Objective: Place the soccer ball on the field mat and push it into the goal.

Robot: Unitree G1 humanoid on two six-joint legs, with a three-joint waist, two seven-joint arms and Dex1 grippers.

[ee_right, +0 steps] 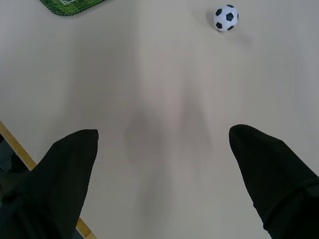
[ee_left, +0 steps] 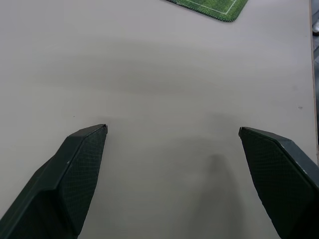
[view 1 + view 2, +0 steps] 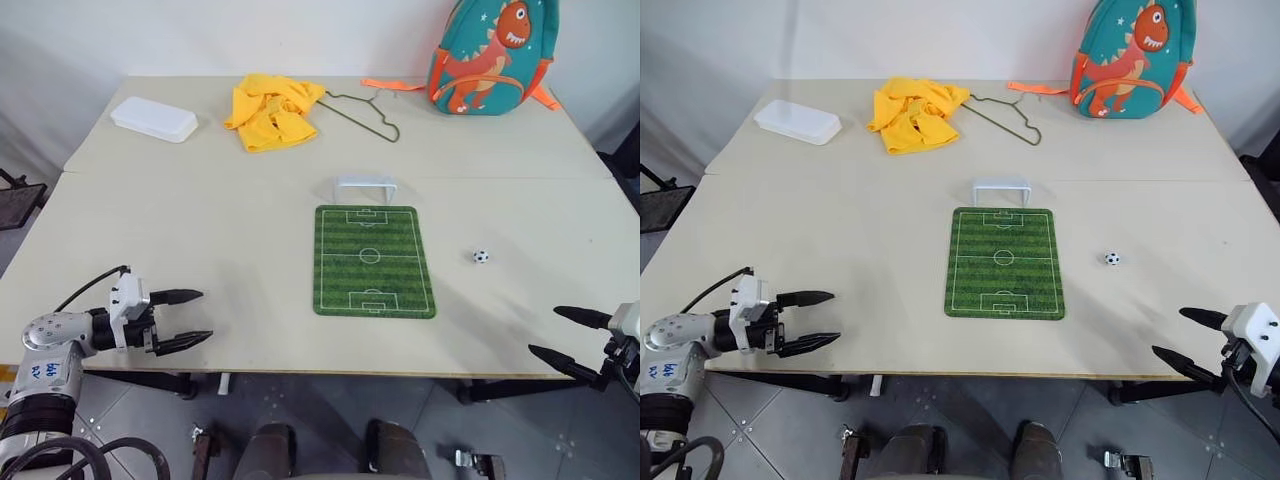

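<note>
The soccer ball [image 3: 481, 257] is sitting on the bare table [image 3: 200, 240], just right of the field mat [image 3: 373, 260] and apart from it, far-left of the right gripper [image 3: 570, 335], whose jaws are standing wide and empty at the near edge. The mat's long axis is running near to far, its far end facing the goal [image 3: 365, 186]. The left gripper [image 3: 190, 320] is hovering open, well left of the mat

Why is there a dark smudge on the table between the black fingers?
In the right wrist view, it's a soft shadow on the table ahead of the right gripper; in the left wrist view, a fainter one lies by the left gripper.
</note>
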